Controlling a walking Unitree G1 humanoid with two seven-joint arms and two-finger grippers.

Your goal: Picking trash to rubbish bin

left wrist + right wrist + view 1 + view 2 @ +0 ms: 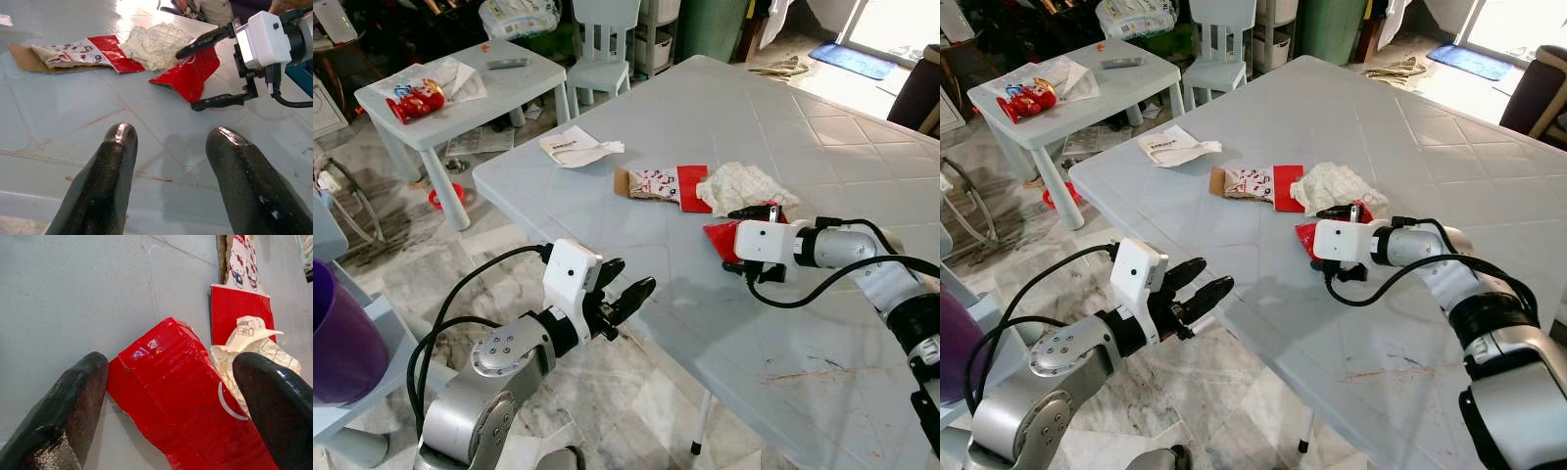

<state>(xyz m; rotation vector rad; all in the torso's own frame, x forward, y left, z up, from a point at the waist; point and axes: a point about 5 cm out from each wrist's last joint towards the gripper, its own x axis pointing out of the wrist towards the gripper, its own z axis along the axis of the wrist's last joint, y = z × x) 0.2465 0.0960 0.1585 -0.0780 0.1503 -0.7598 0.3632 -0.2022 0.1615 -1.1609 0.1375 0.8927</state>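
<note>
The right pincer (736, 238) is reaching over the large grey counter (822, 323) with its fingers spread wide, straddling a crushed red carton (181, 396) that is lying flat on the surface. In the right wrist view one finger (63, 416) is sitting just beside the carton's edge and the other is hovering over the white crumpled paper (744, 186) lying against the carton's far side; the carton is lying between the fingers, not gripped.

To the left of the crumpled paper, a flattened printed packet (656, 183) with a red flap is lying on the counter, and farther left, near the counter's edge, a folded white sheet (576, 146) is resting.

The left pincer (626, 294) is hovering just inside the counter's near-left edge, its fingers parted narrowly and holding nothing, pointing toward the trash.

At far left a small white table (499, 93) is carrying a red wrapper (416, 98) and some paper. A purple bin (342, 343) is showing at the near-left edge.
</note>
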